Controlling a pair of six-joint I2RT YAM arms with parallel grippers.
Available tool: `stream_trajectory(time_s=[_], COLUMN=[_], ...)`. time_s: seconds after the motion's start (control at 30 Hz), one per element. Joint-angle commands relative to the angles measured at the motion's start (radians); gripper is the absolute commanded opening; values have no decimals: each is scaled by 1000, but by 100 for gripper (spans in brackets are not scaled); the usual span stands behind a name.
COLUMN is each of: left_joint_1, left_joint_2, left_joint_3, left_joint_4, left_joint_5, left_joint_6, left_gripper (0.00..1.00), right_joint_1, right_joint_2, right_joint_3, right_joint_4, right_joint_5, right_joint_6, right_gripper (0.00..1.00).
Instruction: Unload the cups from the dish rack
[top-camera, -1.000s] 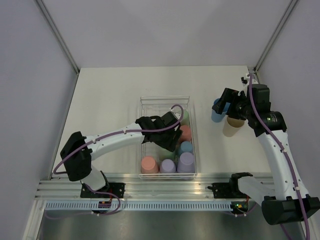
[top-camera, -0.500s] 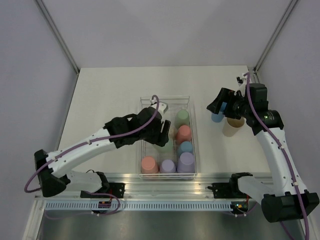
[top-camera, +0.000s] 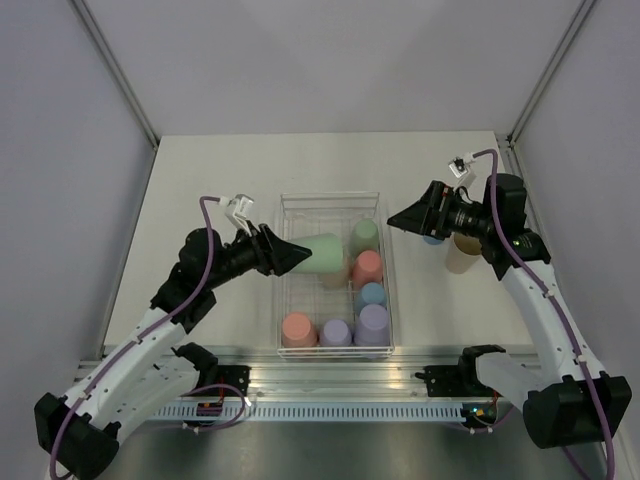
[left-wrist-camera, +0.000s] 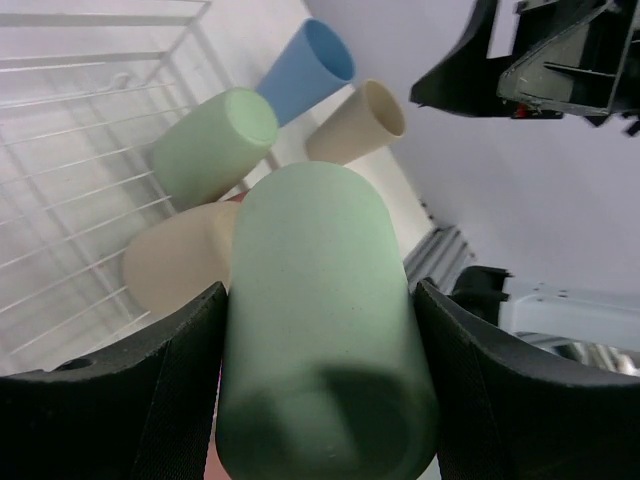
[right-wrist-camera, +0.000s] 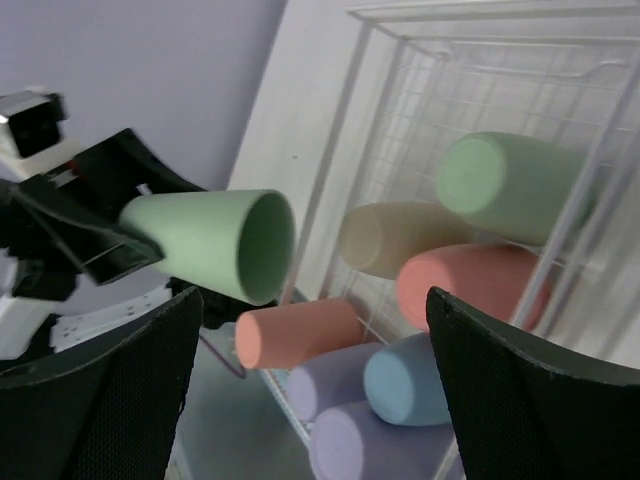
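Note:
My left gripper (top-camera: 277, 255) is shut on a pale green cup (top-camera: 318, 252), held on its side above the left half of the white wire dish rack (top-camera: 285, 200). In the left wrist view the cup (left-wrist-camera: 320, 330) fills the space between the fingers (left-wrist-camera: 150, 400). Several cups lie in the rack: green (top-camera: 365, 235), salmon (top-camera: 368, 267), blue (top-camera: 371, 295), lavender (top-camera: 372, 322), lavender (top-camera: 335, 332), salmon (top-camera: 298, 328) and a partly hidden beige one (top-camera: 336, 280). My right gripper (top-camera: 405, 218) is open and empty at the rack's right side, facing the held cup (right-wrist-camera: 210, 240).
A beige cup (top-camera: 463, 255) and a blue cup (top-camera: 432, 239), partly hidden by the right arm, stand on the table right of the rack. Grey walls close the table on three sides. An aluminium rail (top-camera: 320, 375) runs along the near edge.
My left gripper has lifted the green cup out of the rack and drawn back to the left. My right gripper has swung left from the blue and beige cups toward the rack.

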Motion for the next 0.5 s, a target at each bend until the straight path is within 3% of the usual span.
stream_trajectory(time_s=[0.0,0.23,0.47], left_joint_1=[45,62,61], left_joint_2=[9,98,162], left_joint_3=[-54,-108,-111], left_joint_4=[366,648,706], left_joint_5=[255,290,258], left_joint_6=[-139,-291,-328], left_gripper=[2,2,2], right_joint_1=[1,58,216], right_joint_2=[-45,-77,-81], right_joint_3=[-53,-145,-181], right_joint_4=[281,455,579], right_joint_5=[-212,-259,-197], right_joint_6=[156,276,361], right_gripper=[96,97,97])
